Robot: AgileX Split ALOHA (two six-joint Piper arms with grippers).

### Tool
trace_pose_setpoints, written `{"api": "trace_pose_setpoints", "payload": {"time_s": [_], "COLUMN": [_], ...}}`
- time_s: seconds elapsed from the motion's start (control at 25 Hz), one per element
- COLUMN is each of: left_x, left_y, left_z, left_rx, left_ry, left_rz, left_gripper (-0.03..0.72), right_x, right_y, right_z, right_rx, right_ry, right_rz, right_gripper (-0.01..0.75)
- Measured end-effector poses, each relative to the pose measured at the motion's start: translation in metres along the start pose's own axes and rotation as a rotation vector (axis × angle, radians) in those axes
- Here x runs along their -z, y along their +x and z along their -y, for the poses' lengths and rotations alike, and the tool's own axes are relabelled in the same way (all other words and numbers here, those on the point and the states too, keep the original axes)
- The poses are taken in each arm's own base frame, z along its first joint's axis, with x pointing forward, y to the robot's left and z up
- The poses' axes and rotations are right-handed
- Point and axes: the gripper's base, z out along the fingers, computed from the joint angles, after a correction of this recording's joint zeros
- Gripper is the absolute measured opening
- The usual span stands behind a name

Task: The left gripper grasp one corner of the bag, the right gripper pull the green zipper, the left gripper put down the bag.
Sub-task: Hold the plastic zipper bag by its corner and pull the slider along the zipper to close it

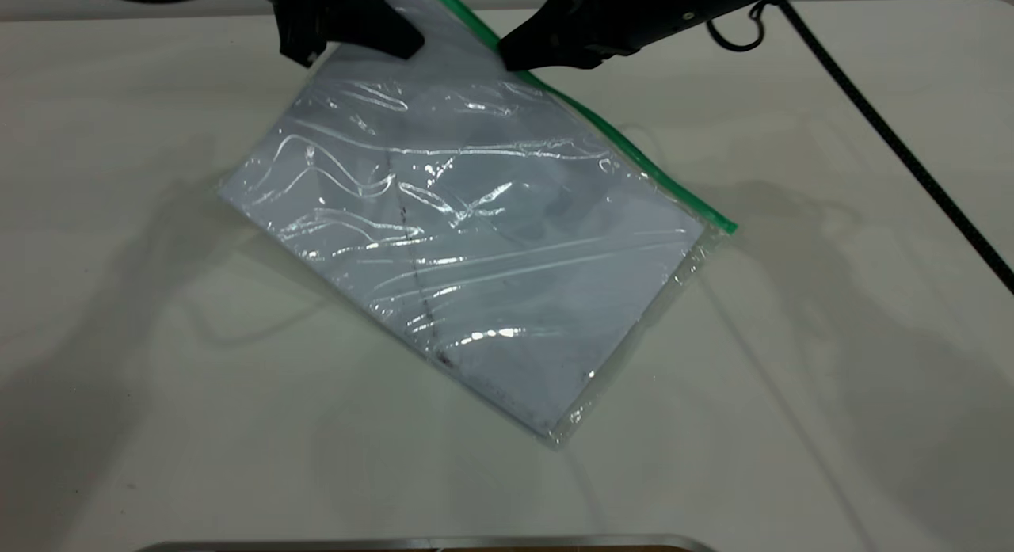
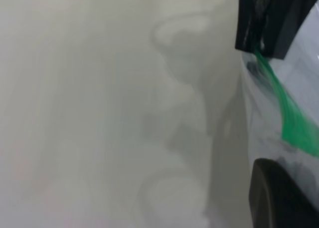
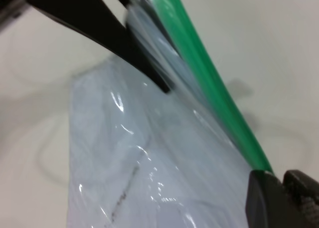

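Nearest the exterior camera, a corner of the bag (image 1: 467,251) is resting on the white table (image 1: 158,394), the clear pouch being tilted upward toward the far side, with its dark smudge line (image 1: 412,283) running across the crinkled plastic. Along its right edge, the green zipper (image 1: 634,152) strip is being carried up toward the arms. At the far left, the raised corner is being pinched by the left gripper (image 1: 348,25), its fingers closed on the plastic. Just beside it, on the strip, the right gripper (image 1: 523,53) is being held with its fingers clamped over the green edge.
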Motion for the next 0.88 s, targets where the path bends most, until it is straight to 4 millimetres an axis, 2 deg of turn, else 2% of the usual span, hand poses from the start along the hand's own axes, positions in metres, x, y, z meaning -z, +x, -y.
{"api": "trace_pose_setpoints", "payload": {"time_s": [0.24, 0.48, 0.88], "left_x": [0.006, 0.015, 0.027], "left_y": [0.002, 0.007, 0.010], "left_z": [-0.004, -0.006, -0.012], "left_rx": [0.048, 0.076, 0.102], "left_ry": [-0.014, -0.018, -0.048], "left_rz": [0.045, 0.069, 0.097], "left_gripper": [0.051, 0.051, 0.051], "right_x": [0.006, 0.005, 0.028], "right_y": [0.010, 0.048, 0.073], "right_z": [0.014, 0.036, 0.067], "right_rx": [0.007, -0.069, -0.073], "right_ry": [0.032, 0.055, 0.125], "right_rz": [-0.034, -0.095, -0.184], "right_gripper": [0.039, 0.039, 0.039]}}
